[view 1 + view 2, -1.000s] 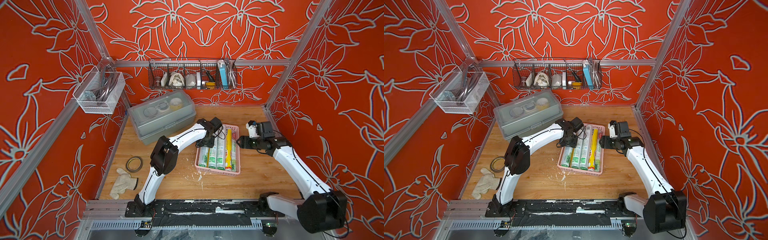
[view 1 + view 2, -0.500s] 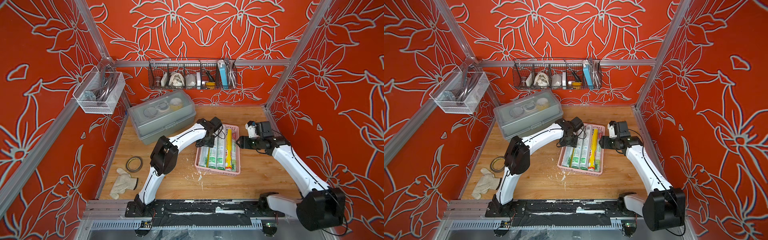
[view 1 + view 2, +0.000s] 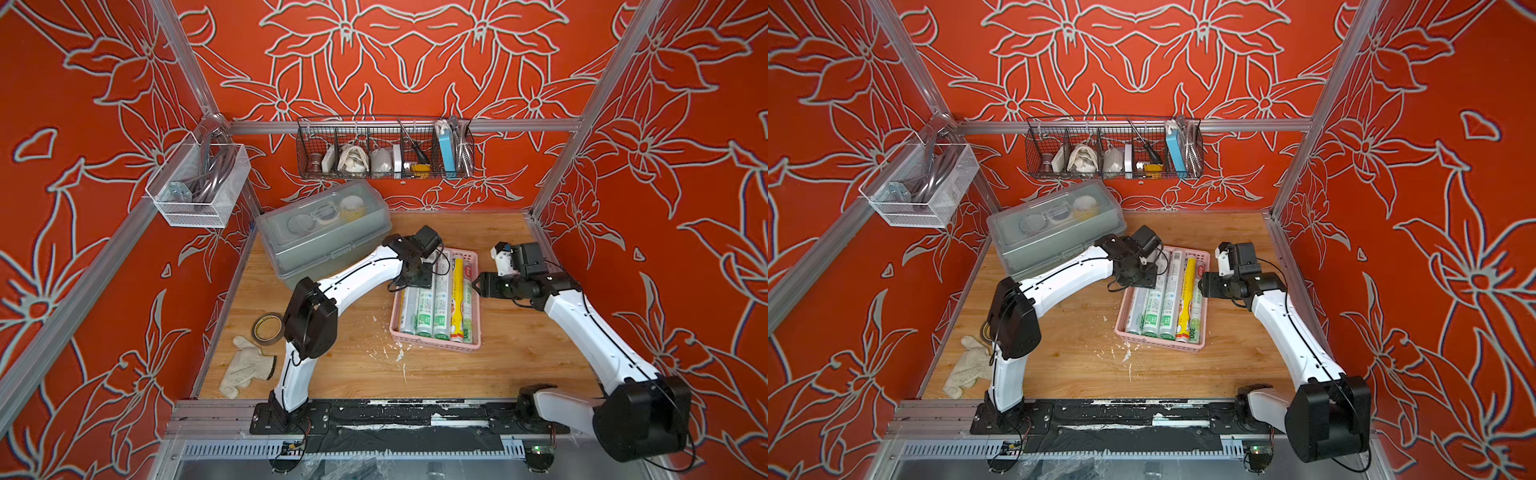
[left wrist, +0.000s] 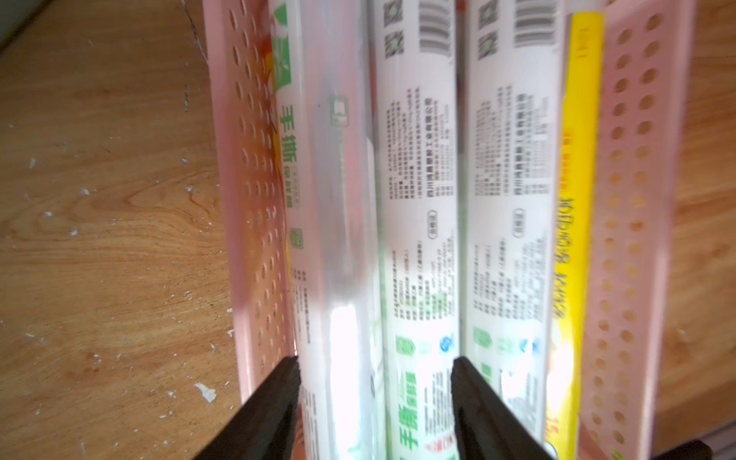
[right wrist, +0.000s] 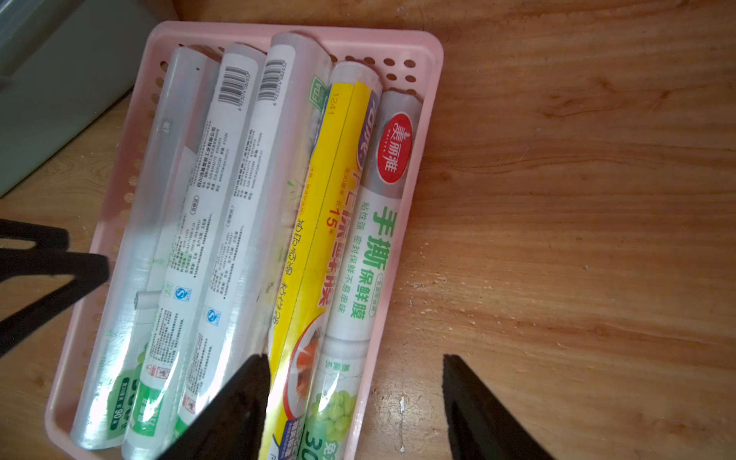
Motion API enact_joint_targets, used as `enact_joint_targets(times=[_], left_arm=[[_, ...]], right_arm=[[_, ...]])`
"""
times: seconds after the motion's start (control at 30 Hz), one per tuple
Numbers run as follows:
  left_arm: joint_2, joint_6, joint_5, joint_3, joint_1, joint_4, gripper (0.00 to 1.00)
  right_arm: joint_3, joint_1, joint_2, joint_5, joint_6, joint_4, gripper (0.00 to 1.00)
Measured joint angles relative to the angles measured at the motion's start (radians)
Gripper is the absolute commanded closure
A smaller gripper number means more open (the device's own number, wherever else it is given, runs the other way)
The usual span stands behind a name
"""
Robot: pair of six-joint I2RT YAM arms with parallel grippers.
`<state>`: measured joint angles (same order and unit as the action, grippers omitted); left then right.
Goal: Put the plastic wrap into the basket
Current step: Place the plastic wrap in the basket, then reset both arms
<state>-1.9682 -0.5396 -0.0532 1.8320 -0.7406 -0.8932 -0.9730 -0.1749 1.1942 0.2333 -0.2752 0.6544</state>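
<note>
- Right wrist view: the plastic wrap (image 5: 318,223) is a row of long, slim, glossy rolls. One is clear and silvery, two are white with barcodes and fine print, one is yellow, and one is white with green characters and a red oval.
- The rolls lie side by side in the pink perforated basket (image 5: 432,51), running near to far and filling its width.
- The basket rests near the middle of the wooden table (image 3: 519,357).
- The left gripper (image 4: 374,382) hangs over the far-left rolls, jaws apart and clamping nothing.
- The right gripper (image 5: 354,366) hangs at the basket's right wall, jaws apart and empty.
</note>
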Motion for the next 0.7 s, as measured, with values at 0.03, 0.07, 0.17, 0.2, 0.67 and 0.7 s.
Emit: enact_joint_targets(times=[0.03, 0.07, 0.17, 0.2, 0.67, 0.7], left_arm=[[0.033, 0.007, -0.007, -0.016, 0.001, 0.014, 0.37], [0.075, 0.018, -0.019, -0.039, 0.002, 0.032, 0.37], [0.224, 0.054, -0.069, -0.146, 0.011, 0.111, 0.32], [0.284, 0.071, -0.089, -0.198, 0.017, 0.149, 0.3], [0.873, 0.262, -0.379, -0.948, 0.207, 0.66, 0.12], [0.898, 0.269, -0.39, -0.995, 0.214, 0.691, 0.12]], right_arm=[[-0.006, 0.0, -0.004, -0.003, 0.0, 0.007, 0.31], [-0.016, 0.0, -0.009, -0.009, 0.0, 0.014, 0.3], [-0.037, 0.001, -0.035, -0.033, 0.001, 0.021, 0.3], [-0.043, 0.002, -0.047, -0.044, 0.002, 0.023, 0.3], [0.027, 0.01, -0.142, -0.358, 0.046, -0.155, 0.0], [0.047, 0.013, -0.14, -0.378, 0.053, -0.179, 0.0]])
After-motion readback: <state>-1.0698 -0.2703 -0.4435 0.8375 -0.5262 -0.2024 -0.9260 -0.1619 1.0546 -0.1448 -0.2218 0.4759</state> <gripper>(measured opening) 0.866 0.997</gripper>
